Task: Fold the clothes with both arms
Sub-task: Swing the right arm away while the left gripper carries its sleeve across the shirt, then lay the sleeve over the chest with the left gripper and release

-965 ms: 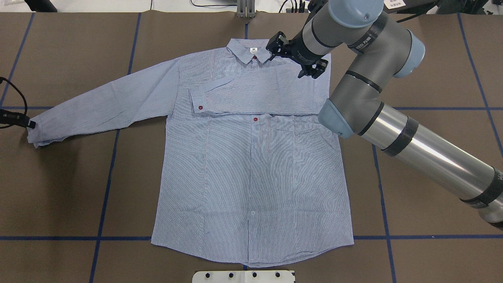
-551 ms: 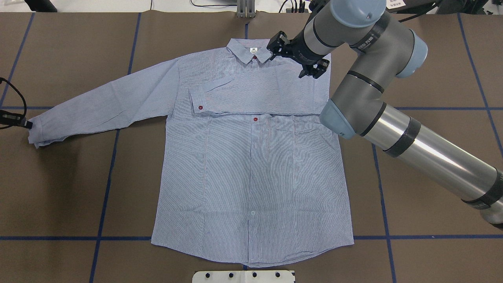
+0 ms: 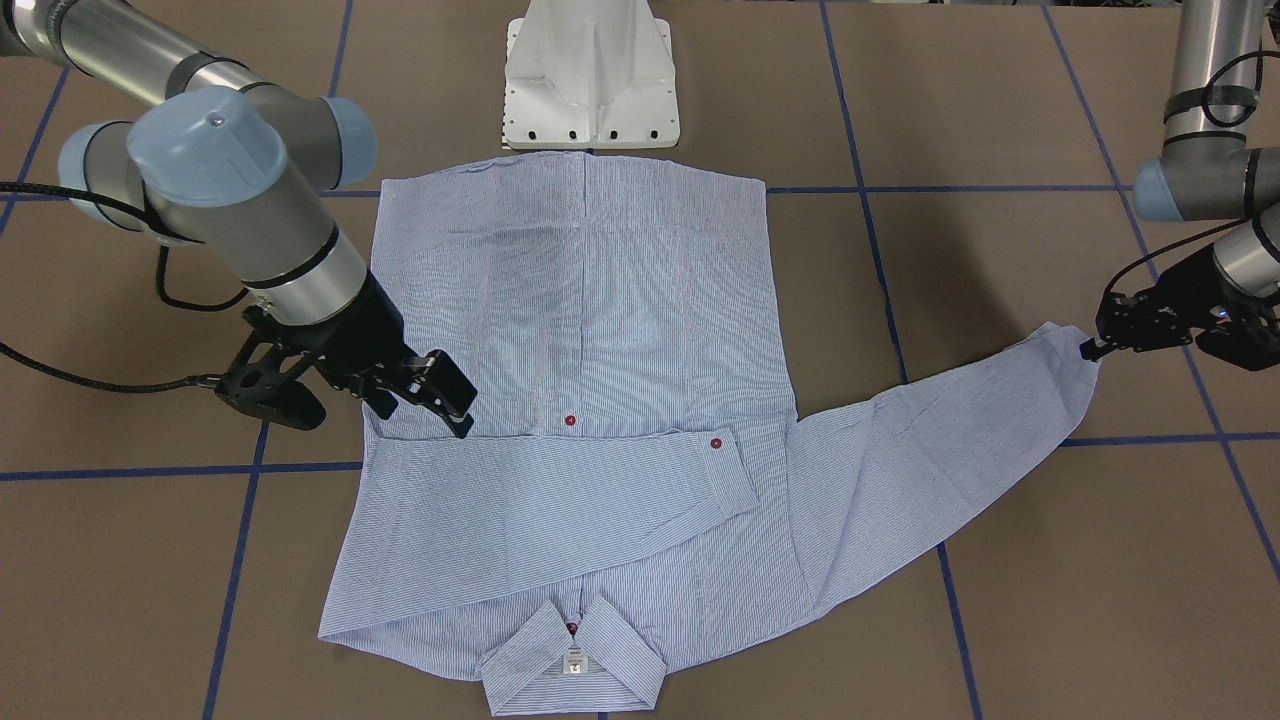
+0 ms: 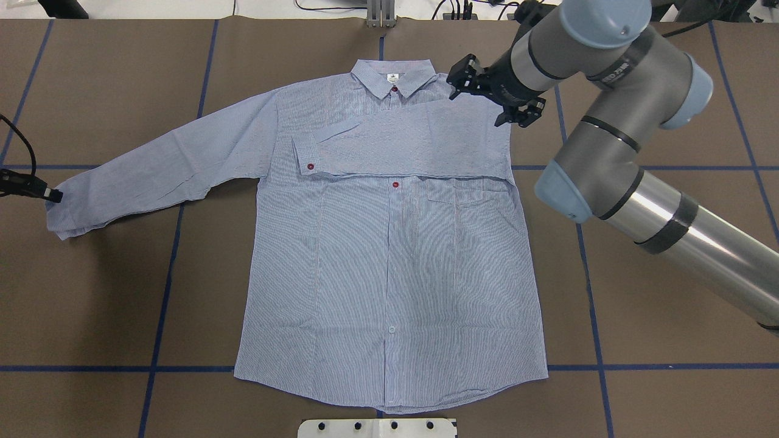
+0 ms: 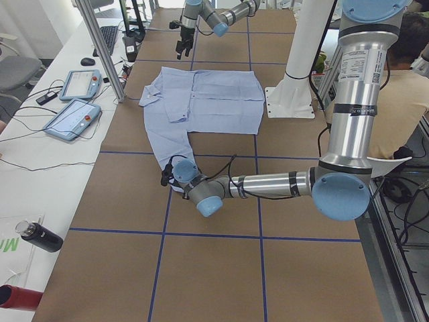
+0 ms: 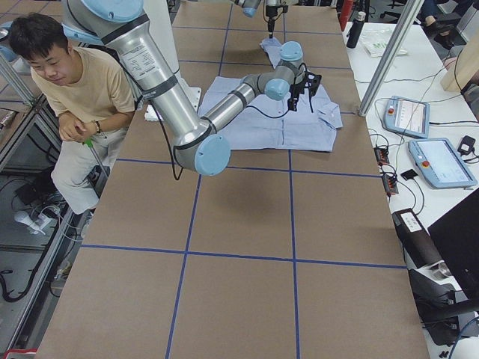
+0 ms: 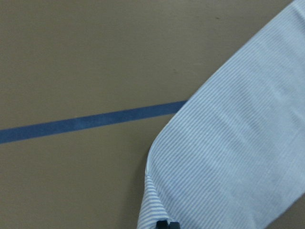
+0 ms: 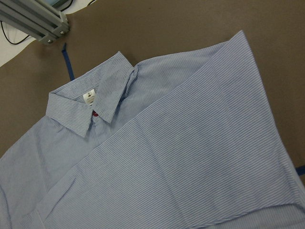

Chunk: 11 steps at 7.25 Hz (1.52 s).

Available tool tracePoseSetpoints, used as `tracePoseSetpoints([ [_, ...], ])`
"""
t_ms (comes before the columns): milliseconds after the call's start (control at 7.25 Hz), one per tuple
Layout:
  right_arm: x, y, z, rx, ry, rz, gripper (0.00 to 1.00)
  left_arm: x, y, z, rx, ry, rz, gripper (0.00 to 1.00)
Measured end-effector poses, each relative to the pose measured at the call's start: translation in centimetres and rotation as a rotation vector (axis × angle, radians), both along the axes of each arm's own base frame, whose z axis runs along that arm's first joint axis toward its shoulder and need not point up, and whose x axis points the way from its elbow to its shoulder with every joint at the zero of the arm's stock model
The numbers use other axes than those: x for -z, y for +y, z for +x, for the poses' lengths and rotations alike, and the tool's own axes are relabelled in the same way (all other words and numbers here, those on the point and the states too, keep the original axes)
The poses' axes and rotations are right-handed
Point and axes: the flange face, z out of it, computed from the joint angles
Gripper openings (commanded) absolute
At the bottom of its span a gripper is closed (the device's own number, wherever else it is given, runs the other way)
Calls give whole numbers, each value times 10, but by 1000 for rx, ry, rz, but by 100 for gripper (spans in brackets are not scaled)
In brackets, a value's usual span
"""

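The clothes are one blue-and-white striped shirt (image 4: 389,255), lying front-up and flat on the brown table, collar (image 4: 394,78) at the far side. Its one sleeve (image 4: 401,143) is folded across the chest, cuff near the placket. The other sleeve (image 4: 170,164) stretches out left. My left gripper (image 4: 53,196) is shut on that sleeve's cuff, and the same pinch shows in the front-facing view (image 3: 1090,348). My right gripper (image 4: 493,97) hovers open over the shirt's shoulder edge, holding nothing. In the front-facing view the right gripper (image 3: 452,405) is beside the folded sleeve.
The white pedestal base (image 3: 590,80) stands at the shirt's hem. Blue tape lines (image 4: 164,292) cross the table. An aluminium post (image 4: 380,15) rises at the far edge. Control tablets (image 5: 70,117) lie on a side bench. A person (image 6: 75,82) sits beside the table.
My right gripper has moved right, from beside the collar to the shoulder edge, still open. The left gripper has drawn the cuff slightly inward to the right.
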Motion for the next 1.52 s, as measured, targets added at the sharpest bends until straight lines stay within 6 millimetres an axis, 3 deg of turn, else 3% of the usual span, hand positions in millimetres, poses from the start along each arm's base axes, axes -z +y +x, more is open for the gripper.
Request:
tracePoseSetpoints([
  [276, -54, -10, 56, 51, 50, 44, 100, 79, -27, 14, 80, 85, -66, 0],
  [551, -119, -23, 131, 115, 122, 117, 100, 174, -66, 55, 154, 172, -144, 0],
  [827, -179, -29, 188, 170, 184, 162, 100, 267, -86, 133, 209, 217, -231, 0],
  [1103, -220, -32, 225, 194, 202, 159, 100, 365, -85, 216, 259, 244, -308, 0],
  [1516, -247, -27, 243, 203, 218, 148, 100, 509, -90, 325, 317, 249, -413, 0],
])
